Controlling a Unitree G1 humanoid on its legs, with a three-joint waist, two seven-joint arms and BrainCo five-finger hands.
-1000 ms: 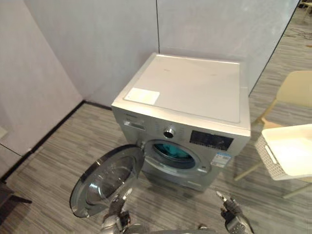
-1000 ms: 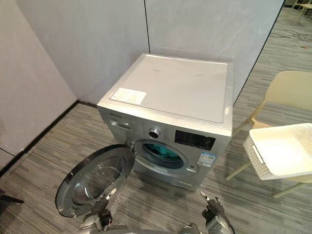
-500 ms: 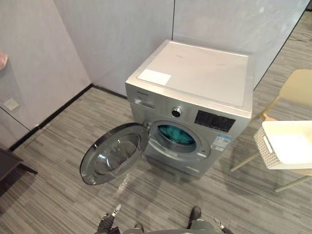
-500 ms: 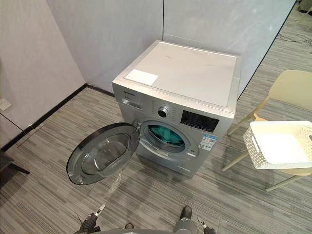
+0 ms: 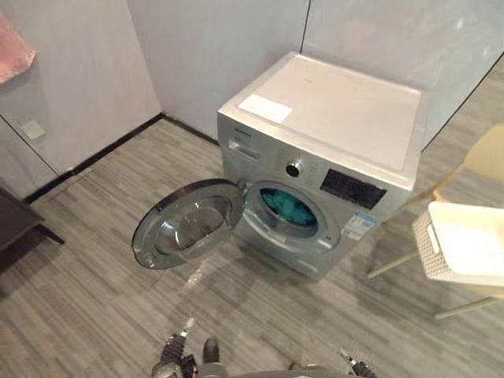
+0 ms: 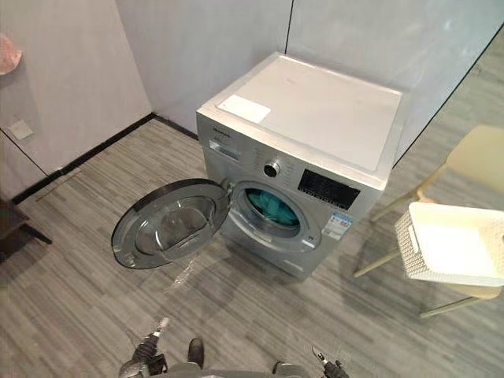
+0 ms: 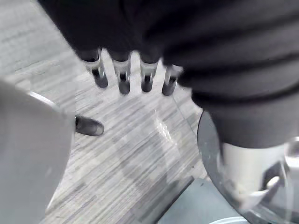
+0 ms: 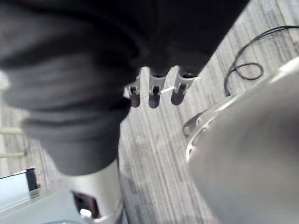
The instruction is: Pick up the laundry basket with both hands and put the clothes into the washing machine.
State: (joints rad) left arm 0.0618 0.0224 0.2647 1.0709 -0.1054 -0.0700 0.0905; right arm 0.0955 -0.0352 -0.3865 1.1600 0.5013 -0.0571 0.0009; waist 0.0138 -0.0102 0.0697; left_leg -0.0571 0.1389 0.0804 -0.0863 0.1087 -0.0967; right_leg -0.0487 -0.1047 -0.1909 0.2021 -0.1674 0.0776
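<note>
The silver washing machine (image 5: 339, 118) stands against the wall with its round door (image 5: 189, 224) swung open to the left. Teal clothes (image 5: 287, 209) lie inside the drum. The white laundry basket (image 6: 453, 248) rests on a beige chair (image 6: 476, 157) to the right of the machine, and its inside shows plain white. My left hand (image 5: 175, 358) and right hand (image 5: 354, 366) hang low at the bottom edge, well short of the machine. In the wrist views the left fingers (image 7: 124, 77) and right fingers (image 8: 154, 91) hang straight over the floor, holding nothing.
A dark piece of furniture (image 5: 16, 224) stands at the left wall, with a pink cloth (image 5: 12, 55) hanging above it. Striped grey floor (image 5: 87, 299) spreads between me and the machine. The chair's legs (image 6: 378, 256) angle out to the right of the washer.
The camera has pulled back and turned, so the machine looks smaller and more of the left wall shows. Both hands have sunk to the picture's bottom edge.
</note>
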